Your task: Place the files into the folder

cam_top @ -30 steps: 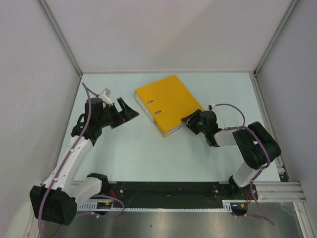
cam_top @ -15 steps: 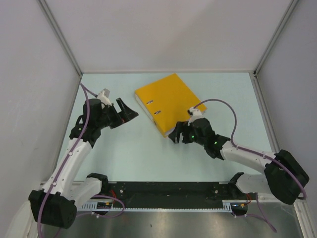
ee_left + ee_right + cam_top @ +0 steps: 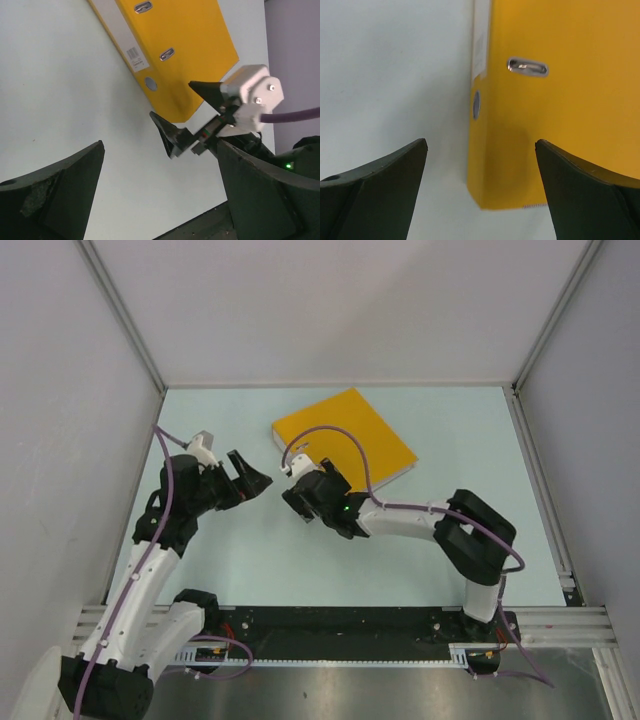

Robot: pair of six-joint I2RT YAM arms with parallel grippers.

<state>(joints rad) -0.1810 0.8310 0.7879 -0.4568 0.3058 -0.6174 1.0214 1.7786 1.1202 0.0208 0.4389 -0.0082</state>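
Folder (image 3: pixel 345 435): yellow, closed, flat on the tabletop (image 3: pixel 260 560), toward the middle of its far edge.
Right gripper (image 3: pixel 480 144): my fingers spread wide, the folder's near spine corner showing between them; contact I cannot tell.
Left gripper (image 3: pixel 160 145): my fingers spread wide, left of the folder, aimed at that corner, apart from it.

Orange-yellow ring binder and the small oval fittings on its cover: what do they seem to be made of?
The orange-yellow ring binder looks like stiff board under a smooth plastic or laminated skin: flat even colour, crisp edges, a soft sheen. Which of the two it is, the look leaves open. The oval fittings look like bright metal: silvery, with sharp highlights.
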